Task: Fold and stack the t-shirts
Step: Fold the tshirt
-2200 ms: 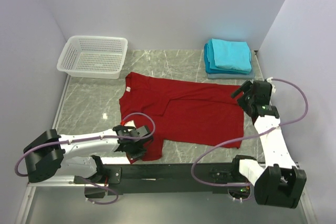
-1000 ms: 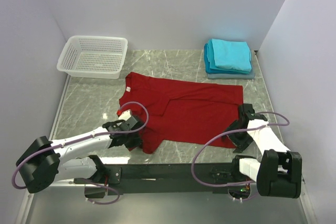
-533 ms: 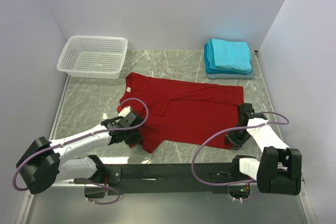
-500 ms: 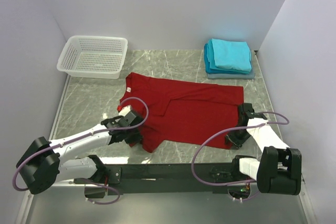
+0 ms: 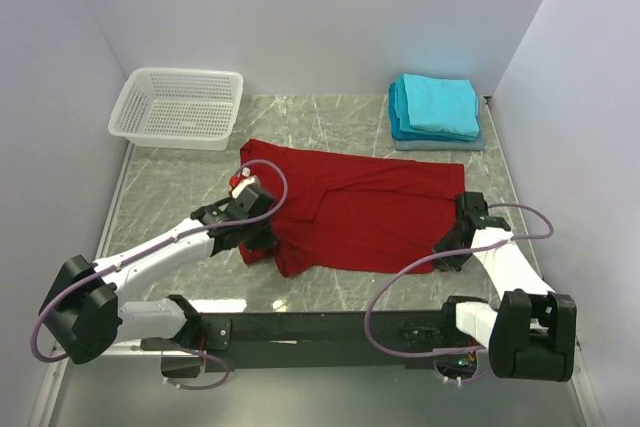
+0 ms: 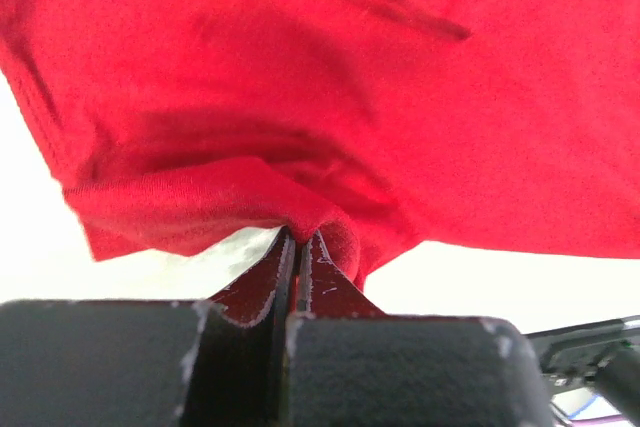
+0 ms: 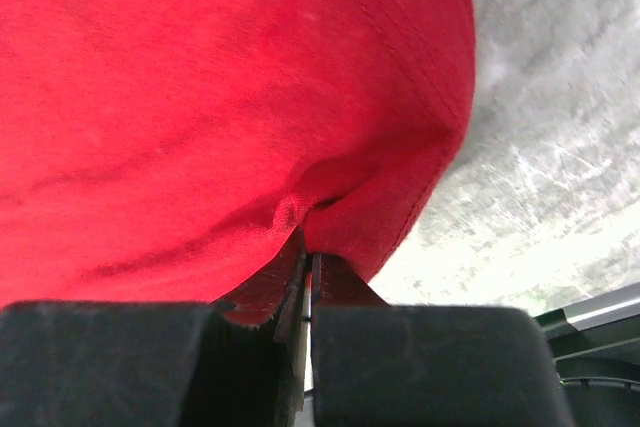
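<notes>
A deep red t-shirt [image 5: 360, 209] lies spread across the middle of the marble table. My left gripper [image 5: 258, 237] is shut on its near left edge, and the cloth [image 6: 300, 127] bunches up at the pinched fingertips [image 6: 298, 237]. My right gripper [image 5: 455, 244] is shut on the shirt's near right corner, where the hem [image 7: 400, 177] folds into the closed tips [image 7: 306, 244]. Folded turquoise t-shirts [image 5: 436, 109] sit stacked at the back right.
A white mesh basket [image 5: 178, 107] stands at the back left corner. Grey walls close in the table on the left, back and right. Purple cables loop off both arms above the near edge.
My right gripper has shut on the shirt's near right corner. My left gripper has carried the near left edge away from the front, folding it over the shirt.
</notes>
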Motion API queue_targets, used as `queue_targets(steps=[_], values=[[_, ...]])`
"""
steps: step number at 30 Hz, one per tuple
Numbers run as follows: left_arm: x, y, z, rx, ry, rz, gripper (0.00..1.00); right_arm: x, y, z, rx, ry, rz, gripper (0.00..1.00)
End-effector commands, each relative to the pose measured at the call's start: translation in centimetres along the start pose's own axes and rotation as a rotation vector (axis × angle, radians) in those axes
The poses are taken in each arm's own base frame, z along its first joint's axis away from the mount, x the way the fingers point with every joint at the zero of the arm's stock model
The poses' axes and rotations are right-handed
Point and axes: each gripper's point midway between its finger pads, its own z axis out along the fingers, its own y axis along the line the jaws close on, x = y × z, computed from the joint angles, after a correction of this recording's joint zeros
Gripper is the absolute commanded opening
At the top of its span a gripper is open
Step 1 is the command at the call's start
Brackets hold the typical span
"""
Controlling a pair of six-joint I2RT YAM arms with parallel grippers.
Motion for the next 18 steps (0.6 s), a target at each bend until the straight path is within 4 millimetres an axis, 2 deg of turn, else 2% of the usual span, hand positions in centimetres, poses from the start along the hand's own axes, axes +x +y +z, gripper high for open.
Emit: queue_targets(steps=[1, 9, 15, 16, 18], values=[[-2.8, -2.1, -1.4, 0.059, -0.053, 0.032, 0.00, -2.3, 2.5, -1.3, -0.088, -0.075, -0.026, 0.00], [-6.1, -3.8, -2.1, 0.112, -0.103, 0.038, 0.00, -4.4, 5.3, -3.3, -0.141, -0.090, -0.077, 0.00], [-9.6, -5.3, -1.5, 0.113, -0.156, 0.057, 0.00, -4.9, 7.1, -3.3, -0.180, -0.049, -0.092, 0.00], [-10.8, -5.8, -1.3, 0.116, -0.180, 0.053, 0.00, -5.1, 7.3, -3.3, -0.180, -0.053, -0.091, 0.00], [-12.1, -6.2, -1.2, 0.114, -0.208, 0.044, 0.00, -6.0, 8.0, -3.7, -0.195, -0.078, -0.083, 0.00]])
